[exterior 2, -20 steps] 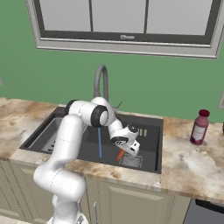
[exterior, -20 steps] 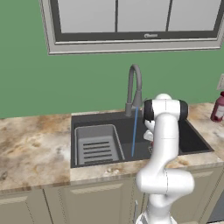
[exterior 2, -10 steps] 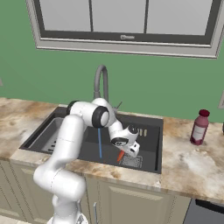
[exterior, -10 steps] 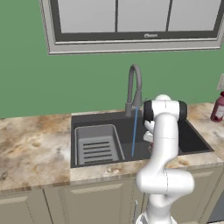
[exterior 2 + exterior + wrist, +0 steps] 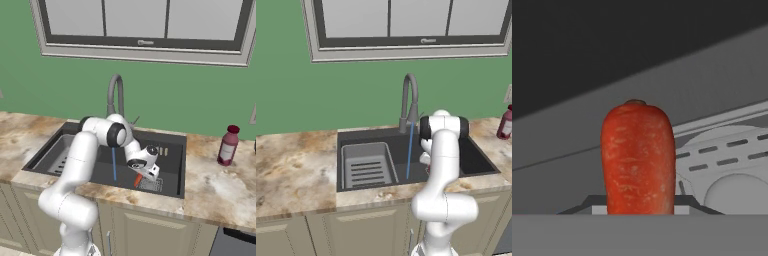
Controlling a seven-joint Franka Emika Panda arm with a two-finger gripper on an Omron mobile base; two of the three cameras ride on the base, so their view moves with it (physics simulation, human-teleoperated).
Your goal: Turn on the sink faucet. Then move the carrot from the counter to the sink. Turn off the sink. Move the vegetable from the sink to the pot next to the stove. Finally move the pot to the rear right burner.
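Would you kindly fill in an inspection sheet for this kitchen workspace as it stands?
Surface: marbled counter around a dark sink.
Job's things: faucet running, blue stream falling into the basin; carrot held low over the drain grate.
Clutter: pink-red bottle upright on the counter, right of the sink; ribbed tray in the sink's left part.
Grippers: gripper inside the sink, shut on the carrot.
Cables: nothing seen.
Surroundings: green wall, window above the faucet, tan cabinets below.
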